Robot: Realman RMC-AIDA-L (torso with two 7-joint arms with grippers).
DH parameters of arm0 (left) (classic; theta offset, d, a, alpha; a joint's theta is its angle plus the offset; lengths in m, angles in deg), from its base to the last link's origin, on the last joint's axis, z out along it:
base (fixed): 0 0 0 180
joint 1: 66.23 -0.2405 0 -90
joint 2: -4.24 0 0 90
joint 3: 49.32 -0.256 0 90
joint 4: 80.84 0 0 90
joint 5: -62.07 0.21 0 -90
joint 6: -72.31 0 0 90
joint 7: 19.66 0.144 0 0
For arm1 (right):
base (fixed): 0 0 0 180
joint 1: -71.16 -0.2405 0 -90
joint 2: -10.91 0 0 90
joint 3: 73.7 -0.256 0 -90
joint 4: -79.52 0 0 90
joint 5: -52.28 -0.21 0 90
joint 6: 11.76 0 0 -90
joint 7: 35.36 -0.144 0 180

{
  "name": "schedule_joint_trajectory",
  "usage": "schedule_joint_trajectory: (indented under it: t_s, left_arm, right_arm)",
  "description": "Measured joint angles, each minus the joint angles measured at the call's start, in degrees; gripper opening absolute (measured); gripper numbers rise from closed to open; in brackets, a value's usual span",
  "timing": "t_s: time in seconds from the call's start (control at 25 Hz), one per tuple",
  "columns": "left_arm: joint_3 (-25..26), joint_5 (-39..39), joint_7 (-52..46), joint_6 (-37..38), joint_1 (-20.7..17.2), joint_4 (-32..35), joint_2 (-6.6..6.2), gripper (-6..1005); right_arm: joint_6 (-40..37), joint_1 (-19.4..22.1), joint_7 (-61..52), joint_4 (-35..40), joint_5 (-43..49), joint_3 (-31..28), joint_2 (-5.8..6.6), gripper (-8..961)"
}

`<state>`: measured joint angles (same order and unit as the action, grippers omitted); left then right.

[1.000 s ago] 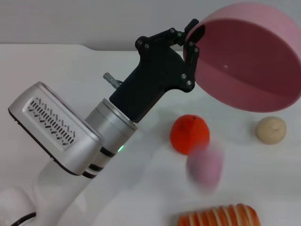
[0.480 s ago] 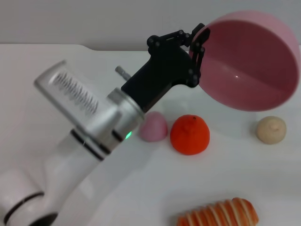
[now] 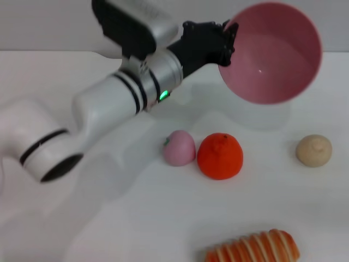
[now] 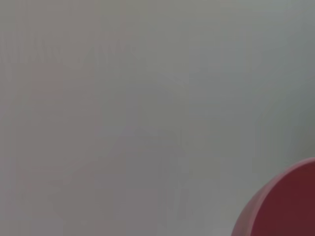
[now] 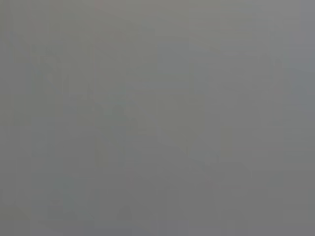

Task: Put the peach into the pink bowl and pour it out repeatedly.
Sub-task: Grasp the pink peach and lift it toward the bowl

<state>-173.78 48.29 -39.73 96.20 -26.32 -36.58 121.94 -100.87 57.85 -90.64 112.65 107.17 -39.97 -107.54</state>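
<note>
My left gripper [image 3: 228,41] is shut on the rim of the pink bowl [image 3: 272,52] and holds it in the air, tipped on its side with its empty inside facing me. The bowl's edge [image 4: 283,206] also shows in a corner of the left wrist view. Below it, on the white table, the pale pink peach [image 3: 179,148] lies still with its green mark to the left. It touches the orange-red fruit [image 3: 220,156] on its right. My right gripper is out of view.
A beige lumpy ball [image 3: 313,150] rests on the table at the right. A striped orange and white item [image 3: 253,248] lies at the front edge. My left arm [image 3: 98,109] reaches across the left half of the table.
The peach dropped out, rolled left past the orange-red fruit and stopped against it. My left arm sank and swung, lowering the bowl and turning its opening more toward me.
</note>
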Motion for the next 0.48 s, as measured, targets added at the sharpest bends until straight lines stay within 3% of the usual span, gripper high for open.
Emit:
schedule_joint_trajectory:
  t_s: [0.24,0.48]
  left_arm:
    - [5.6,9.4,-4.9,-13.8,2.5,4.5,-0.06,60]
    - [8.0,9.7,-5.1,-28.9,7.1,4.9,0.18,61]
  right_arm:
    - [-0.2,-0.4,0.0,0.0,2.9,0.0,0.00,495]
    - [-0.2,-1.2,0.0,-0.4,4.5,0.0,-0.03,495]
